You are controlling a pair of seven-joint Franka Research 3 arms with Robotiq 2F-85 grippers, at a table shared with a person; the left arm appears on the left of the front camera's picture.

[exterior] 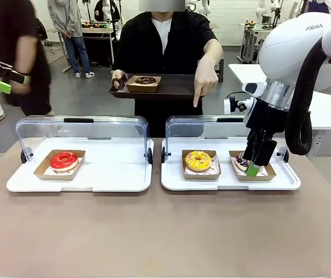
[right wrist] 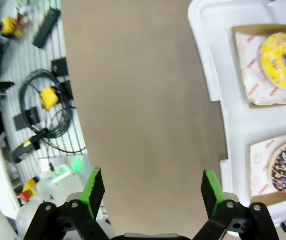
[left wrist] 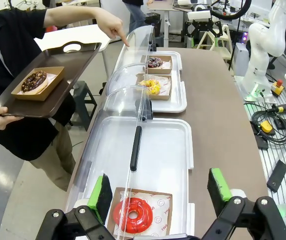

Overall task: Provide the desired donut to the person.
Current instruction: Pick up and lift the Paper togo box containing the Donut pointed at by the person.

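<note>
Two donuts share the right tray (exterior: 229, 182): the yellow donut (exterior: 198, 160), at six o'clock from the person's pointing hand (exterior: 203, 78), sits at nine o'clock of the chocolate donut (exterior: 241, 160) behind the wide-apart right gripper (exterior: 256, 164); left gripper (left wrist: 160, 192) also spread

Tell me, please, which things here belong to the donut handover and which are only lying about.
Job:
- person, pointing hand, brown tray
- yellow donut, sprinkled donut, red donut
- open right pincer, open left pincer

Lying about:
- yellow device
- black box
</note>
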